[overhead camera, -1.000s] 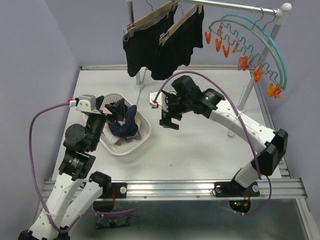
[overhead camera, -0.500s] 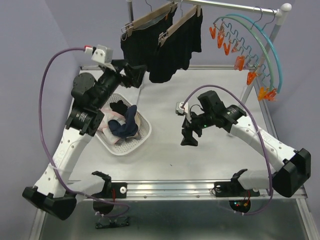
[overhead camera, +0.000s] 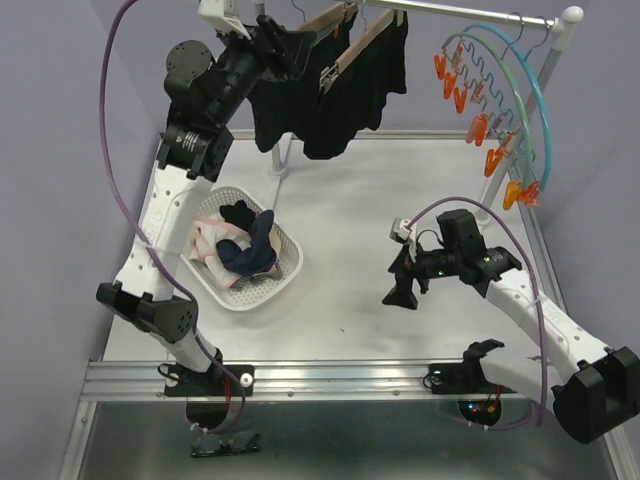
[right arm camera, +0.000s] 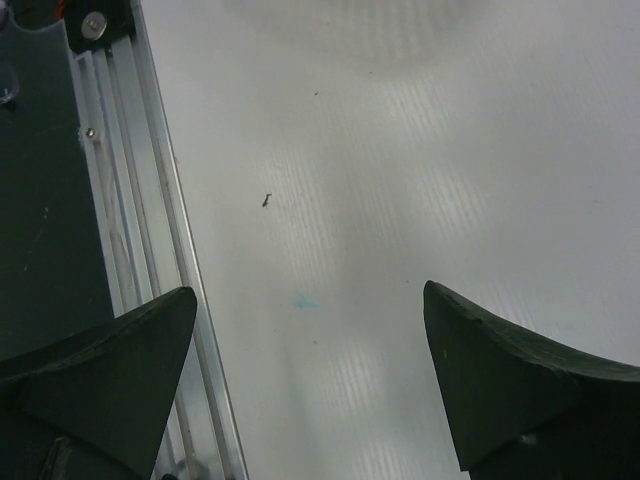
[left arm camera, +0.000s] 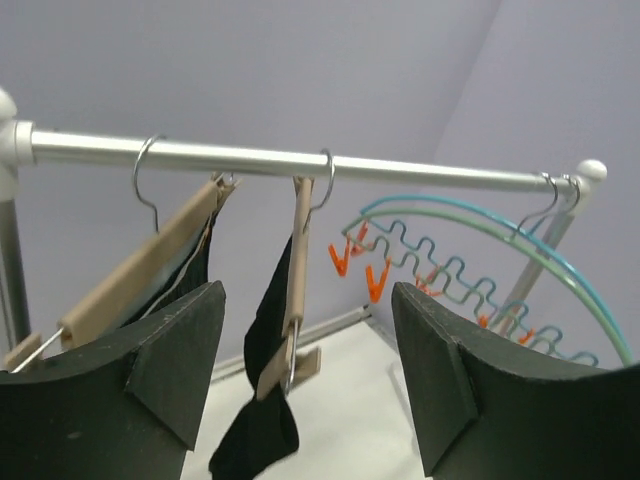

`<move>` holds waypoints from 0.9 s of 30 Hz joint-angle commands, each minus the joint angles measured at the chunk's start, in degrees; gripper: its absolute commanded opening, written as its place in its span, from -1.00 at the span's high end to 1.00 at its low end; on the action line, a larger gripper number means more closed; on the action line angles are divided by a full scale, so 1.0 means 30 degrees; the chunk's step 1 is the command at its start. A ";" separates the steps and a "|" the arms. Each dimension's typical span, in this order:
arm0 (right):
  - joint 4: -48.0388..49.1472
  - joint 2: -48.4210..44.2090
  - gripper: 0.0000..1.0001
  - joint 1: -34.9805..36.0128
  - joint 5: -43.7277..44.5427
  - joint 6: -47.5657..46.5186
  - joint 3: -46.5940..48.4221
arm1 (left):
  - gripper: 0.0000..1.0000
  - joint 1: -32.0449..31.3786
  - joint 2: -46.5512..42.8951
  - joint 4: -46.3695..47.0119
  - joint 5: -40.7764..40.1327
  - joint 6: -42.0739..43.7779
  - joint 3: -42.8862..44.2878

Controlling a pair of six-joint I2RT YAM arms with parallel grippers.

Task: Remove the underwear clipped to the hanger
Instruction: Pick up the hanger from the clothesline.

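Your left pincer [left arm camera: 308,330] stood wide open and empty, high beside the rail [left arm camera: 430,172]. Black underwear [left arm camera: 255,445] hung clipped to wooden hangers [left arm camera: 297,240] just ahead of it, one pair showing straight through its gap. Further right, your right pincer [overhead camera: 404,290] stood fully open and empty, bare table [right arm camera: 400,150] beneath it

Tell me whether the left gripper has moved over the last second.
Yes. The left gripper went from over the white basket up and away to the black shorts on the rail.
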 commanded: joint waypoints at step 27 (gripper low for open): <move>0.2032 -0.2476 -1.00 -0.2737 -0.1912 0.0964 -0.0730 | -0.27 -0.1486 0.7323 -0.1050 -0.0611 -0.0959 0.6866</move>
